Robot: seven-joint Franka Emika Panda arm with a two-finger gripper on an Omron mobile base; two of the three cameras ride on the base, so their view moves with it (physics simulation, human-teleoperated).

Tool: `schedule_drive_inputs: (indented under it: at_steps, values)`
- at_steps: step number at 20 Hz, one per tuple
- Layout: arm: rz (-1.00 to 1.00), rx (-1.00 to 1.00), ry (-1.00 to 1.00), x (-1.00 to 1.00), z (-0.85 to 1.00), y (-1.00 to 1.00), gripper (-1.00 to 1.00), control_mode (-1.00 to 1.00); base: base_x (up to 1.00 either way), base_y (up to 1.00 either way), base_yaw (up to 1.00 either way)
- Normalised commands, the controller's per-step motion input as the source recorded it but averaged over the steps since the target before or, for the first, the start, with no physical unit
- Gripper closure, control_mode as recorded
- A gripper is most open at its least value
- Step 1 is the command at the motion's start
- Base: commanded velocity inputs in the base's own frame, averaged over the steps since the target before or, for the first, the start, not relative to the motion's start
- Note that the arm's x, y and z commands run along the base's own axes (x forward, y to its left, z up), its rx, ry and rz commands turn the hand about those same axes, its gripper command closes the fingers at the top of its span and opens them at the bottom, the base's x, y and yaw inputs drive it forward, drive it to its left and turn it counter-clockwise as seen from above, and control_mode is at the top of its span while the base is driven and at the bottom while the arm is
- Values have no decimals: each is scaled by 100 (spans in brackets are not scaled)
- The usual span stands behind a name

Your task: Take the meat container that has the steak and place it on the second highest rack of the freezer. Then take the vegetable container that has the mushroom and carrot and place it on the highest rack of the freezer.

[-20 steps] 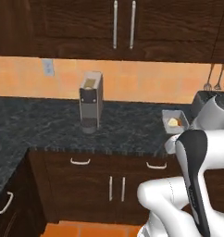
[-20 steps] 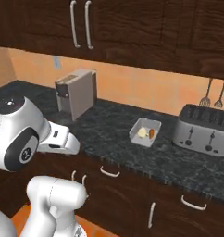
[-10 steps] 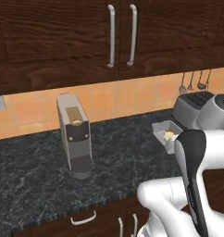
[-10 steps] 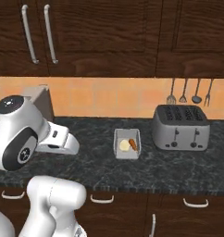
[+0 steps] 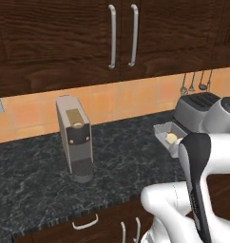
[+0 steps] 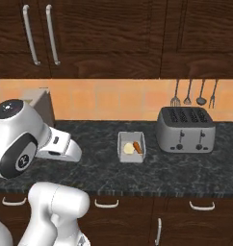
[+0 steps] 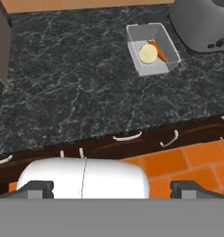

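One shallow rectangular grey tray, the vegetable container (image 6: pixel 131 147), sits on the dark marbled stone counter (image 6: pixel 89 168) just left of the boxy brushed-metal toaster (image 6: pixel 186 129), holding a round cream mushroom (image 7: pixel 148 54) touching a tapered orange carrot (image 7: pixel 158 50). Gripper (image 7: pixel 113 189) spread wide, empty, back over the counter's front edge, well apart from the tray.

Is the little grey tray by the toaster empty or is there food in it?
Not empty. The tray holds a pale mushroom and an orange carrot.
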Motion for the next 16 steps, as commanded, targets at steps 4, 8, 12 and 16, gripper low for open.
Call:
schedule_drive_inputs:
  at_steps: [4, 8, 12, 16]
  values:
    - [0, 0, 0, 1, 0, 0, -100, -100, 0, 0, 0]
    - [5, 0, 0, 60, -4, -25, -100, -100, 0, 0, 0]
    - [-22, 23, 28, 72, 0, -95, -100, -100, 0, 0, 0]
    - [-39, 21, 34, 55, -11, -92, -100, -100, 0, 0, 0]
